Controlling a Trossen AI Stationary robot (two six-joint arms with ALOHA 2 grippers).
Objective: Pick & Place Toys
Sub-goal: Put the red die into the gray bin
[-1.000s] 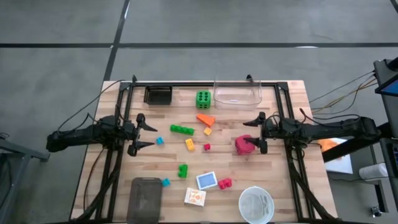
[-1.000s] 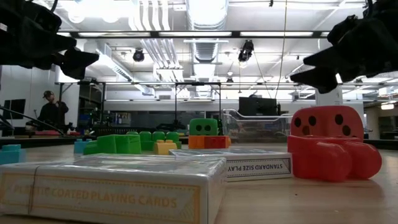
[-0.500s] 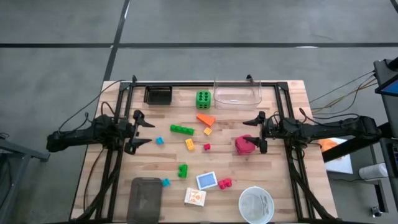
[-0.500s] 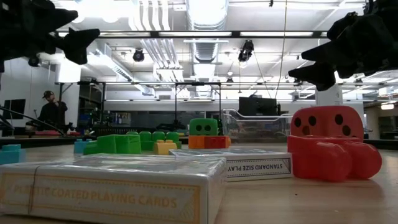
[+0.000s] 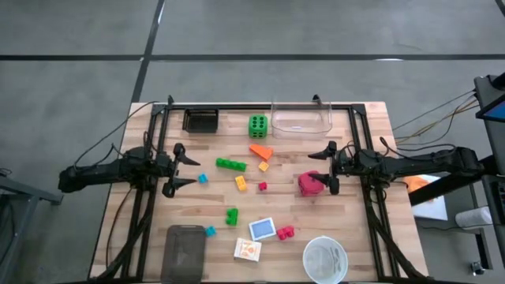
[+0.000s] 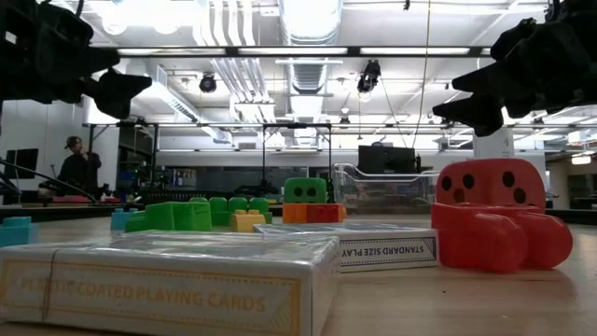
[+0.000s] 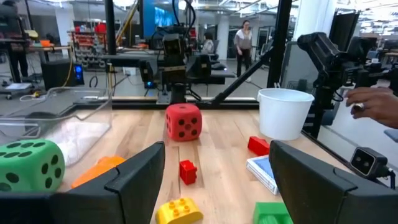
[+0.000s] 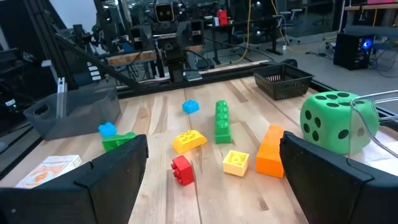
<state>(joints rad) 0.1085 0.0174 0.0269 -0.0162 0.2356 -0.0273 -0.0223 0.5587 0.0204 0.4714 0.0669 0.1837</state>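
Left gripper (image 5: 183,169) raised at 9 o'clock above the surface (image 5: 363,237), jaws released, grasping nothing. Right gripper (image 5: 323,168) raised at 3 o'clock, jaws likewise released, just over the red die (image 5: 308,184) without gripping it. Green die (image 5: 258,125) at 12 o'clock beside the clear tub (image 5: 301,118). Orange brick (image 5: 261,151), long green brick (image 5: 230,164), yellow brick (image 5: 241,183) and small red brick (image 5: 263,186) scattered mid-surface. Second green brick (image 5: 231,215) toward 6 o'clock. Two card packs (image 5: 263,229) near 6 o'clock, close to a red brick (image 5: 285,232) and the white bowl (image 5: 325,259).
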